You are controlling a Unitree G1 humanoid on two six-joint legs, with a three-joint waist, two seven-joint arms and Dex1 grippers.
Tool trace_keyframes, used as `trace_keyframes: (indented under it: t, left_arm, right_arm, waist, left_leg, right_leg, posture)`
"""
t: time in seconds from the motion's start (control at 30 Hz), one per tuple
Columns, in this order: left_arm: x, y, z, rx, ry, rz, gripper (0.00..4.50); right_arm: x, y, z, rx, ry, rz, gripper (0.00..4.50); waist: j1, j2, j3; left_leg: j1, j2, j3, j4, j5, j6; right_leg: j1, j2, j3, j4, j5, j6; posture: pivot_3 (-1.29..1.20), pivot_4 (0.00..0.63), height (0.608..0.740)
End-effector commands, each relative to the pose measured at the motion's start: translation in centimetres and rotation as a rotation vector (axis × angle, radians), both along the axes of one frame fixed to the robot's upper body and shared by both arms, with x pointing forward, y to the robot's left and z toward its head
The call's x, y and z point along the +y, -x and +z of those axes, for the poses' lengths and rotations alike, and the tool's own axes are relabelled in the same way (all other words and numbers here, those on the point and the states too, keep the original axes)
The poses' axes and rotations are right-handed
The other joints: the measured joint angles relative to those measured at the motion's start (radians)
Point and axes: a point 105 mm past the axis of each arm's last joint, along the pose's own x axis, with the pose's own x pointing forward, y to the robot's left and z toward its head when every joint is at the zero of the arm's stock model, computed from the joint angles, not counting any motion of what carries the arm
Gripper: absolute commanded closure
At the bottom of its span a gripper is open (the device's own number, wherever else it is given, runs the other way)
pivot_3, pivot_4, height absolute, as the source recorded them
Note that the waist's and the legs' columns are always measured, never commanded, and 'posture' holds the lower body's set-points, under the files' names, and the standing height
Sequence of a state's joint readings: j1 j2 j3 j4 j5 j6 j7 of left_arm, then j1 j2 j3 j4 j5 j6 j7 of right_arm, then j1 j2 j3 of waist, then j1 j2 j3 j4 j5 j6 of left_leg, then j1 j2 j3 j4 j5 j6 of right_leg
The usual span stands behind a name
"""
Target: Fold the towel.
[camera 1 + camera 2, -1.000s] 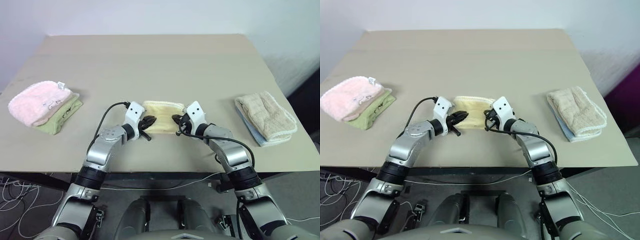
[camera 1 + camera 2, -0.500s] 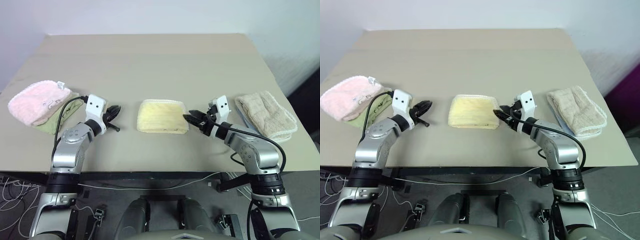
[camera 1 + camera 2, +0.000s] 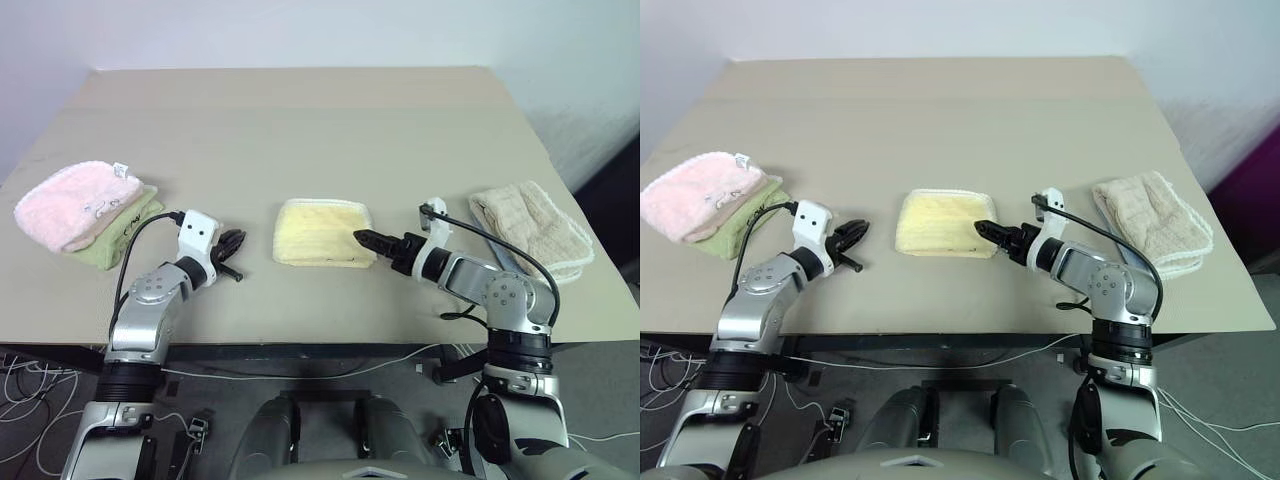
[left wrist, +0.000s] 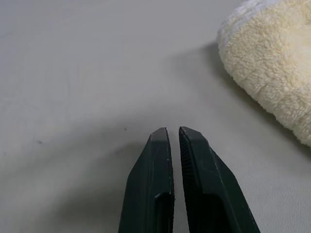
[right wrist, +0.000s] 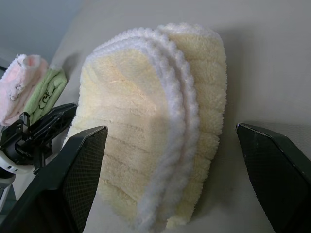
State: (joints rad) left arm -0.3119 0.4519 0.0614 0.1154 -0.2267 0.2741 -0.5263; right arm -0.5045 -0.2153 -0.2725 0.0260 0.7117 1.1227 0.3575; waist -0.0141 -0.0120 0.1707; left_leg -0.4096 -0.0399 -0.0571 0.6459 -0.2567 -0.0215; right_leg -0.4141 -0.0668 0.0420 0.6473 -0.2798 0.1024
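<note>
The towel (image 3: pixel 322 232) is pale yellow and lies folded in a small stack at the table's front middle, its white hemmed edges showing in the right wrist view (image 5: pixel 160 121). My right gripper (image 3: pixel 362 238) points at the towel's right edge from close by. It is open, its fingers (image 5: pixel 73 179) spread wide on either side of the towel's end and holding nothing. My left gripper (image 3: pixel 234 242) hovers a hand's width left of the towel. It is shut and empty, its fingertips (image 4: pixel 160 138) nearly touching over the bare table.
A fluffy pink towel (image 3: pixel 72 203) lies on a green one (image 3: pixel 125 232) at the table's left edge. A beige folded towel (image 3: pixel 530 230) rests on a light blue cloth at the right. The table's front edge (image 3: pixel 320 338) runs just below both arms.
Both grippers have drawn away from the towel: the left one far to the left, still shut. The right one backed off to the right, rolled and opened. The towel stays folded on the table.
</note>
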Motion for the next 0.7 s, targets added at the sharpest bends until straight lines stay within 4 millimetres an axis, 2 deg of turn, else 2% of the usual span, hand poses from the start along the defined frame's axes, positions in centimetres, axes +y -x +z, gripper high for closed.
trace_keyframes:
  t: [0.03, 0.2, 0.4, 0.57, 0.7]
  left_arm:
    - [-0.6, 0.1, 1.1, -0.053, -0.013, -0.032, 4.12]
    - [-1.3, 0.0, 1.0, -0.055, -0.011, -0.058, 4.12]
    - [-1.3, 0.0, 1.0, -0.063, -0.005, -0.058, 4.12]
    - [-1.3, 0.2, 1.0, -0.064, -0.006, -0.056, 4.12]
    - [-1.3, 0.2, 0.9, -0.064, -0.007, -0.055, 4.12]
  right_arm:
    - [2.2, 0.5, 0.0, 0.025, -0.021, 0.071, 0.05]
    - [4.7, 0.6, 0.5, 0.064, -0.107, 0.126, 0.05]
    - [5.3, -0.1, 1.0, 0.099, -0.181, 0.112, 0.05]
    - [4.8, -0.5, 0.8, 0.125, -0.213, 0.083, 1.56]
    - [4.5, -0.5, 0.9, 0.127, -0.224, 0.071, 2.93]
  waist:
    - [-0.001, 0.0, 0.0]
    - [-0.008, 0.0, 0.0]
    - [-0.004, 0.0, 0.0]
    - [-0.004, 0.0, 0.0]
    - [-0.004, 0.0, 0.0]
  left_leg:
    - [0.0, 0.0, 0.0, 0.0, 0.0, 0.0]
    - [0.0, 0.001, 0.001, -0.001, 0.0, 0.0]
    - [0.0, 0.001, 0.002, -0.001, 0.0, 0.0]
    - [0.0, 0.001, 0.002, -0.001, 0.0, 0.0]
    - [0.0, 0.001, 0.002, -0.001, 0.0, 0.0]
  right_leg:
    - [0.0, 0.0, 0.0, 0.0, 0.0, 0.0]
    - [-0.002, 0.002, 0.0, 0.001, 0.0, 0.0]
    - [-0.002, 0.001, 0.001, 0.001, 0.0, 0.0]
    - [-0.002, 0.001, 0.001, 0.001, 0.0, 0.0]
    - [-0.002, 0.002, 0.001, 0.001, 0.0, 0.0]
  posture:
    - [0.0, 0.15, 0.74]
    - [0.0, 0.15, 0.74]
    - [0.0, 0.15, 0.74]
    - [0.0, 0.15, 0.74]
    - [0.0, 0.15, 0.74]
